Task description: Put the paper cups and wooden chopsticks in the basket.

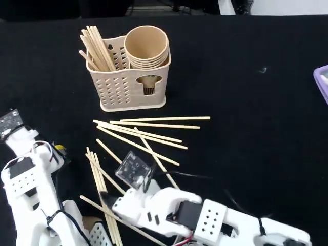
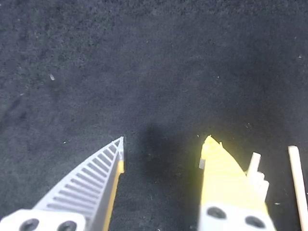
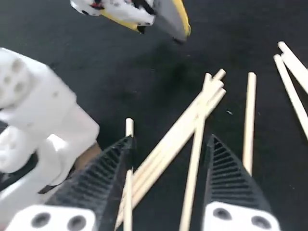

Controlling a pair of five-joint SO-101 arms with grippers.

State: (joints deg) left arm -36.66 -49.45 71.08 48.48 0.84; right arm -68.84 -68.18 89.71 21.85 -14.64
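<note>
The beige slotted basket (image 1: 128,87) stands at the back, with stacked paper cups (image 1: 147,46) in one compartment and several wooden chopsticks (image 1: 97,48) in the other. More chopsticks (image 1: 146,134) lie scattered on the black cloth in front of it. My right gripper (image 3: 170,139) is open low over a bundle of chopsticks (image 3: 192,120), its black fingers either side of them; from above it sits at the front (image 1: 105,197). My left gripper (image 2: 164,139) is open over bare cloth at the front left (image 1: 57,149), holding nothing, with several chopsticks (image 2: 298,183) beside its yellow finger.
The left arm's yellow-tipped gripper (image 3: 175,21) hangs close beyond the right gripper's bundle. A brown object (image 1: 92,224) lies partly hidden under the arms at the front edge. A purple container (image 1: 322,79) sits at the far right edge.
</note>
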